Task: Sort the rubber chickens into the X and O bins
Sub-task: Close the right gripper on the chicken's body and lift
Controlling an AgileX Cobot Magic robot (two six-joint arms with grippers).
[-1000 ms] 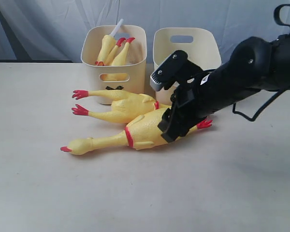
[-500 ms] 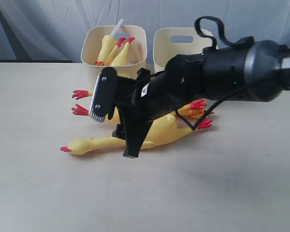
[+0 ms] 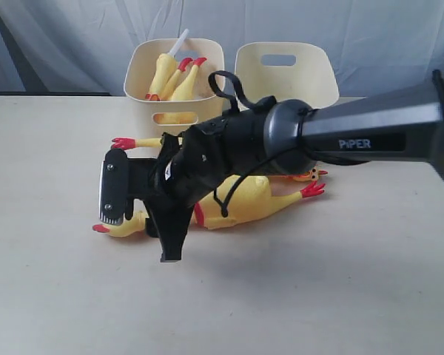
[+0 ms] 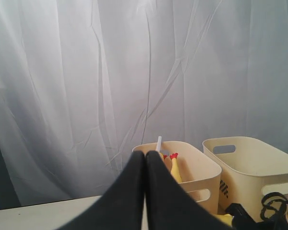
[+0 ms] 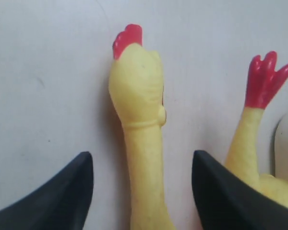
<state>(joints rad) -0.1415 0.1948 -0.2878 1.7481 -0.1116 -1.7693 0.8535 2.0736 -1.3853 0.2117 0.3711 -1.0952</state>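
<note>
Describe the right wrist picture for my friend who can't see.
An open black gripper has a finger on each side of the neck of a yellow rubber chicken, not touching it. The chicken lies on a pale table; another chicken's red foot shows nearby.

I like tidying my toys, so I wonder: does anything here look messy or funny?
Yes. Two rubber chickens lie flat on the table, not in a bin: the front chicken and the back chicken. In the left bin, the binned chickens stick up feet first, and a white tube pokes above the rim.
</note>
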